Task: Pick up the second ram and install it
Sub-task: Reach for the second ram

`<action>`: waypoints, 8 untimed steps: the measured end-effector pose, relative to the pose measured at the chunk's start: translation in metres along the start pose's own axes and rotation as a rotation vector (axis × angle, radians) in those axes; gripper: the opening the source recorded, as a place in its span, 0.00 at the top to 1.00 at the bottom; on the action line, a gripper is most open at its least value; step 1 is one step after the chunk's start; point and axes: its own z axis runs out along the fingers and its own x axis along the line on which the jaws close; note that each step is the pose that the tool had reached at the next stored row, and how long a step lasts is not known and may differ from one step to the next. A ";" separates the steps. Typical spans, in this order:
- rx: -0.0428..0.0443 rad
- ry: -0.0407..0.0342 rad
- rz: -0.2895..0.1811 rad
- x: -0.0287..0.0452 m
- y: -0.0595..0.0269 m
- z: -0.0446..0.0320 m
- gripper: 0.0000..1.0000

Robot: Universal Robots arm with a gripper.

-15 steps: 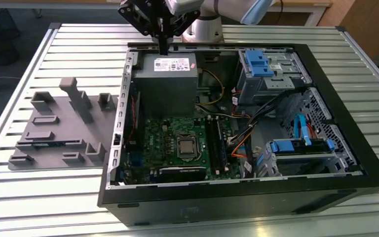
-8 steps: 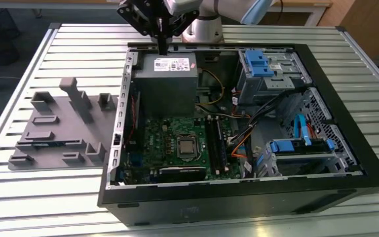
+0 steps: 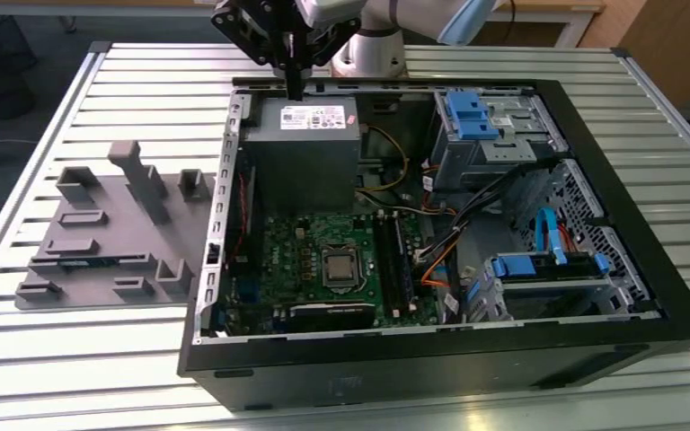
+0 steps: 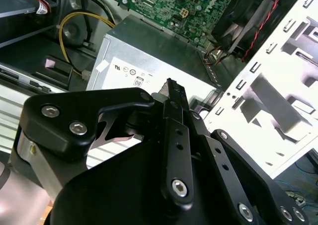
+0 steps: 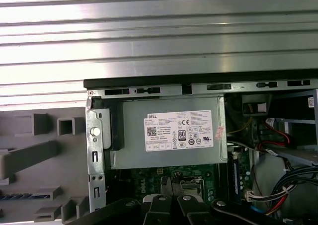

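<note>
The second ram is a thin blue stick (image 3: 83,261) lying flat in a slot of the grey tray (image 3: 141,280) on the exterior view's left; in the first wrist view its blue edge (image 5: 16,196) shows in the tray (image 5: 30,160). My gripper (image 3: 292,92) hangs over the rear edge of the grey power supply (image 3: 303,135) in the open computer case, far from the ram. Its fingers are shut together with nothing between them, as the second wrist view (image 4: 171,85) also shows.
The black case (image 3: 441,355) holds a green motherboard (image 3: 321,269) with long black slots (image 3: 390,265), blue drive cages (image 3: 480,117), and loose cables (image 3: 489,206). The tray's upright blocks (image 3: 141,184) stand beside the case wall. A slatted metal table (image 3: 33,350) lies under everything.
</note>
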 end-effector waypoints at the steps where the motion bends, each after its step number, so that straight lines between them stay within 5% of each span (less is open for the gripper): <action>1: 0.0000 0.0000 0.000 0.0002 0.0000 0.0000 0.89; 8: -0.0001 -0.0001 0.000 0.0016 -0.0001 0.0001 0.89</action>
